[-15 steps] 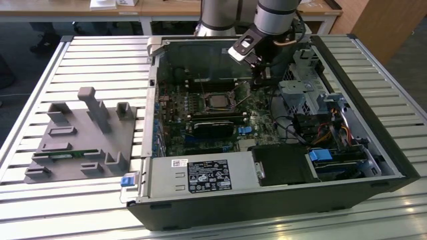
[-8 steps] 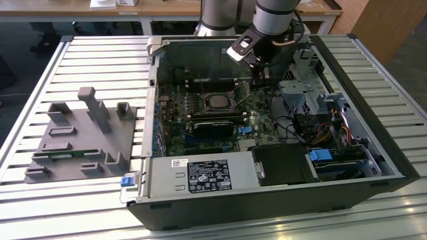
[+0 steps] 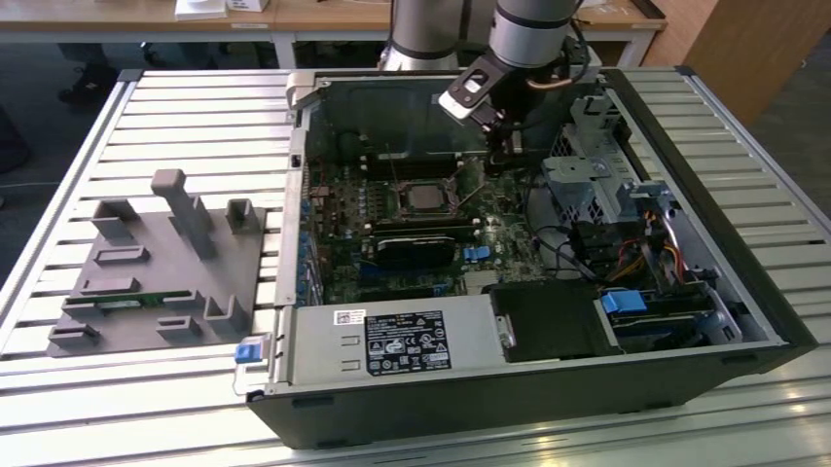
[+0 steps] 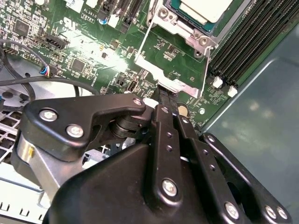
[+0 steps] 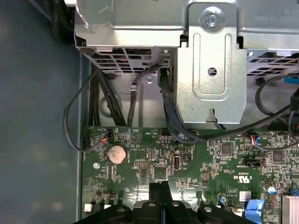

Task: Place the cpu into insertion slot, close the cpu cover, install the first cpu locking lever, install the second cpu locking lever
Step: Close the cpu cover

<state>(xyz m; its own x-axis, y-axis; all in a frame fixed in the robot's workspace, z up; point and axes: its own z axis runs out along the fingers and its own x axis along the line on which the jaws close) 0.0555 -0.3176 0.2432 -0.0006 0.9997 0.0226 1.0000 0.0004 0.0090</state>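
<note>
**Though Clenched Tight, It Carries Nothing**

Because the small flat square cpu (image 4: 205,7), dull silver-grey on top, already lies in the square black insertion slot (image 3: 395,200) of the green circuit board (image 4: 84,60), the black gripper (image 4: 164,95) has no chip to hold. Its jaws are pressed together, and in the first wrist view the two narrow black fingers (image 5: 155,193) meet along a hairline with nothing seen between them. That looks deliberate: closed fingers make one stiff, blunt tip, better for pushing thin metal than for picking.

The thin shiny silver cpu cover (image 4: 184,29) appears to stand open, swung up off the chip. From that frame a bright sheet-metal tongue (image 4: 159,74) reaches toward the gripper, and the fingertips (image 4: 162,103) sit right at its edge; whether they touch it I cannot tell. Two thin silvery side arms of the cover run out from the slot, one on each side of the tongue. Whether either locking lever is hooked down is not clear, so the lever steps look unfinished.

In the exterior view the dark computer case (image 3: 520,399) lies on its side on a slatted metal table (image 3: 195,107), so the board faces up and the grey robot arm (image 3: 532,34) can reach it from above. A grey moulded fixture (image 3: 156,263) sits on the exterior view's left, well apart from the case.
</note>
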